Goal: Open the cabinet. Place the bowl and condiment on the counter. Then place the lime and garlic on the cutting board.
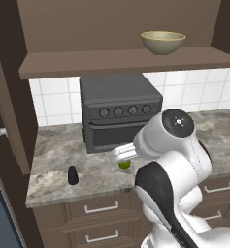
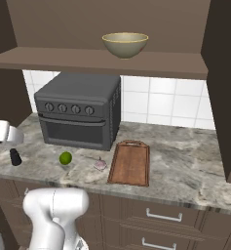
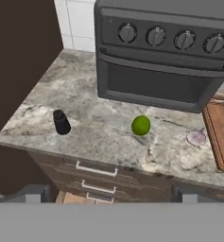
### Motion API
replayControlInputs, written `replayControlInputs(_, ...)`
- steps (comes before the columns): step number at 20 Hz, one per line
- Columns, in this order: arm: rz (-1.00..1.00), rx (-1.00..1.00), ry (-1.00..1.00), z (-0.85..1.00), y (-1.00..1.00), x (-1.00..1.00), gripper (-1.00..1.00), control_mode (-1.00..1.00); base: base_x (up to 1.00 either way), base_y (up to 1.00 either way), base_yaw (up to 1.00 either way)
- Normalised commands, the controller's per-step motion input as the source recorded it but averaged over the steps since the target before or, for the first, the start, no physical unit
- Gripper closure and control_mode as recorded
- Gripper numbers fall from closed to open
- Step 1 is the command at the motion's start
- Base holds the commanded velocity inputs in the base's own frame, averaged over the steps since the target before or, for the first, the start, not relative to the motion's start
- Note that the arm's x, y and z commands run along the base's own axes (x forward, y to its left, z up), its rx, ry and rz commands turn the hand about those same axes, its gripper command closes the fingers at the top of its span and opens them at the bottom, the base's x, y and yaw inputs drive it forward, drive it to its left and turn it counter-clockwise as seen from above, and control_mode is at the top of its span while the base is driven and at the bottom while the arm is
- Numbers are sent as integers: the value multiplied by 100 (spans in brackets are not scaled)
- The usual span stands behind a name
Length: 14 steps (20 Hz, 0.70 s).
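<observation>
Cabinet [image 2: 107,19] is standing open, w/ the bowl [image 2: 125,44] sitting upright on its shelf, so the bowl is not yet down on the counter [image 2: 185,161]. Condiment [image 3: 61,122] is already standing upright on the counter near the left front corner, well apart from the toaster oven [image 2: 80,110], which suggests that half of the first placing step is done. Lime [image 3: 141,125] is lying on bare stone in front of the oven, garlic [image 3: 196,137] a bit to its right and just beside the cutting board [image 2: 130,162] but not on it; board is carrying nothing.

Gripper [image 3: 108,194] is hanging back over the counter's front edge w/ jaws fully apart and nothing between them, looking down at condiment, lime and garlic; prob. free for the next pick.

Hard to read: in the left base view the arm is covering the garlic, the board and the top of the lime. Cabinet doors are mostly cut off at the frame edges. Fingertips are showing as dim stubs at the hand view's bottom. Board's far right is cropped there too.
</observation>
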Motion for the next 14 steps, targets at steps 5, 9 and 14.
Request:
replayControlInputs(5, -10, 6, -6, 74, -30, -8, -100, -100, 0, 0, 0)
replayControlInputs(9, -12, 2, 0, 71, -33, -1, -100, -100, 0, 0, 0)
replayControlInputs(14, -14, 0, 0, 56, -35, 0, -100, -100, 0, 0, 0)
